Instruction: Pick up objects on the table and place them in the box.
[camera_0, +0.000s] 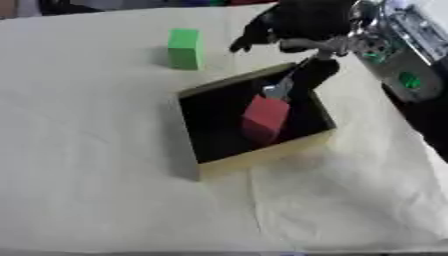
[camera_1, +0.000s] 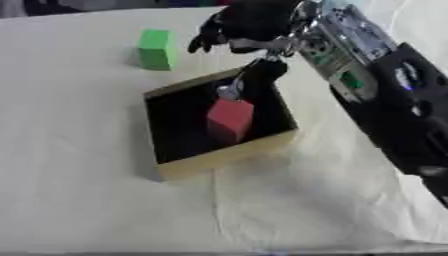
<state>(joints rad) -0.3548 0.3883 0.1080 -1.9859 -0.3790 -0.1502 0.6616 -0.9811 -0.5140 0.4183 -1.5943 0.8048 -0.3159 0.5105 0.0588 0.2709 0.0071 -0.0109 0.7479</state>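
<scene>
I am seeing the red block (camera_0: 265, 116) sitting inside the box (camera_0: 262, 155), my right hand (camera_0: 302, 22) hanging over the far rim with one finger reaching down beside it, otherwise relaxed and gripping nothing. The green block (camera_0: 184, 48) is waiting on the table (camera_0: 87, 175) beyond the box. The right eye view is showing more forearm; my left hand is showing in neither

Looks like a robot test/lab setup, not a home: worktop (camera_0: 96, 175) is covered edge to edge w/ a plain cream cloth (camera_0: 350, 200), creased toward the near right. On it only staged props: a plain green block (camera_0: 184, 48) and a red block (camera_0: 264, 116) in a shallow black-lined box (camera_0: 262, 155). A black-and-silver robot arm (camera_1: 367, 85) reaches in from the upper right.
</scene>
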